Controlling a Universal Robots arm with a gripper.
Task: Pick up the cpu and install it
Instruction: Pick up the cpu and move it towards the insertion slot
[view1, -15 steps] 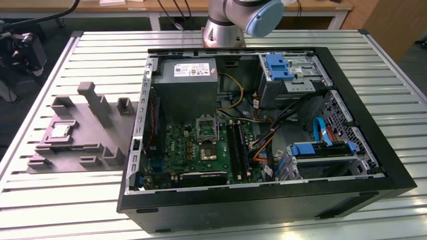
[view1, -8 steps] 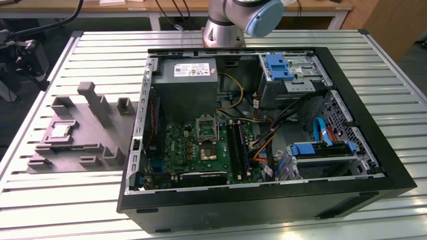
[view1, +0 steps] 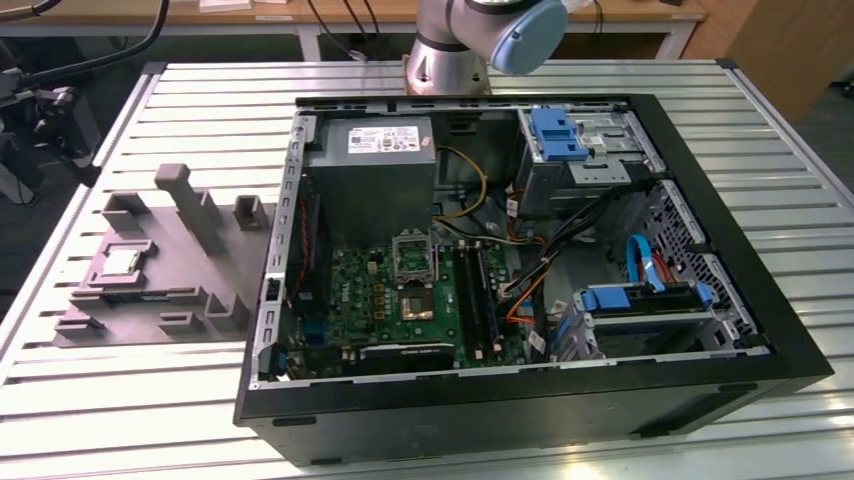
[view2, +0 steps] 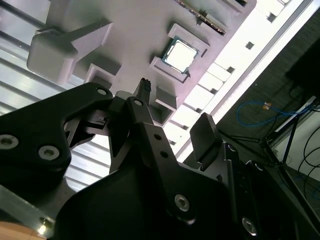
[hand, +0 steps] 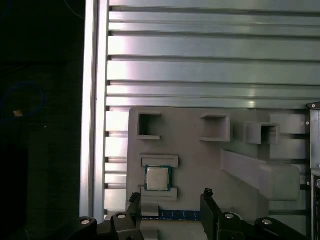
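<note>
My gripper (hand: 171, 200) is half open and empty, near the cpu (hand: 157, 178) lying in the grey holder (hand: 200, 165).

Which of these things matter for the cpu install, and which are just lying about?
Job: cpu in its grey holder; open gripper near it; motherboard in the case.
Lying about: power supply; blue drive brackets; cables.

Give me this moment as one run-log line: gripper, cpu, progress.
small silvery square cpu: seated in grey plastic fixture pocket | black two-finger gripper: open, empty, above fixture | pick: not yet done
</note>
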